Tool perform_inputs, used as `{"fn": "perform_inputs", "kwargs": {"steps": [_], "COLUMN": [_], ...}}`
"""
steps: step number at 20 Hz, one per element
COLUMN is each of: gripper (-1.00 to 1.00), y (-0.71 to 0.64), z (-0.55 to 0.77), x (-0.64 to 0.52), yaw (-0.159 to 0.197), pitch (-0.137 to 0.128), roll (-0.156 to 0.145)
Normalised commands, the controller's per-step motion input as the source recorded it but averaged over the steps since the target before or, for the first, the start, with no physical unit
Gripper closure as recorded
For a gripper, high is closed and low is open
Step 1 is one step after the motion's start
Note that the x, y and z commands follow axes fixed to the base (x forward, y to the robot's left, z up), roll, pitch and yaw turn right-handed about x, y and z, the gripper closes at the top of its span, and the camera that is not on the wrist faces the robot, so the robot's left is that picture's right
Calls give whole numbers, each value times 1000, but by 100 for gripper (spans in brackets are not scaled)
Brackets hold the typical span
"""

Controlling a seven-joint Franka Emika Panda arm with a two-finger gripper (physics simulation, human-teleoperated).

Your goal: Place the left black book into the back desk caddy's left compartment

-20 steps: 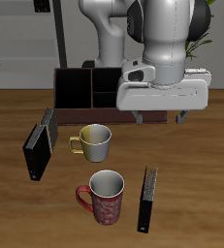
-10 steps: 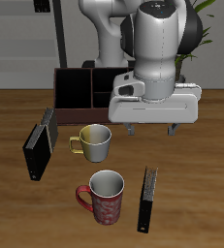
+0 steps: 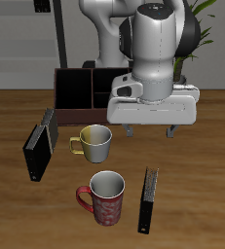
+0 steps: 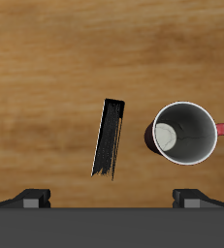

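With its fingers spread wide and empty, the gripper (image 3: 152, 130) should descend centred over the left black book (image 4: 109, 138), clear of the red mug (image 4: 184, 134).

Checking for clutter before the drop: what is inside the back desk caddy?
The back desk caddy shows dark bays with nothing visible in them; the arm hides its other end, so that part cannot be judged.

The gripper (image 3: 152, 130) hung in the air, its two fingers spread wide and empty, above the table (image 3: 202, 185). Nearer the front edge stood the slim black book (image 3: 148, 199) on its edge, just beside a red mug (image 3: 105, 197). A yellow mug (image 3: 93, 143) sat farther back, near a thicker book (image 3: 40, 145). The caddy (image 3: 83, 93) stood behind, partly hidden by the arm.
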Motion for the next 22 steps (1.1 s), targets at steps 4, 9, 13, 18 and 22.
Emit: {"fn": "perform_inputs", "kwargs": {"steps": [4, 9, 13, 18, 22], "gripper": [-100, -100, -100, -100, -100], "y": [26, 85, 93, 103, 21], "z": [-41, 10, 30, 86, 26], "x": [95, 48, 68, 157, 178], "yaw": [13, -15, -3, -7, -8], "pitch": [18, 6, 1, -2, 13], "roll": [-3, 1, 5, 3, -22]}}
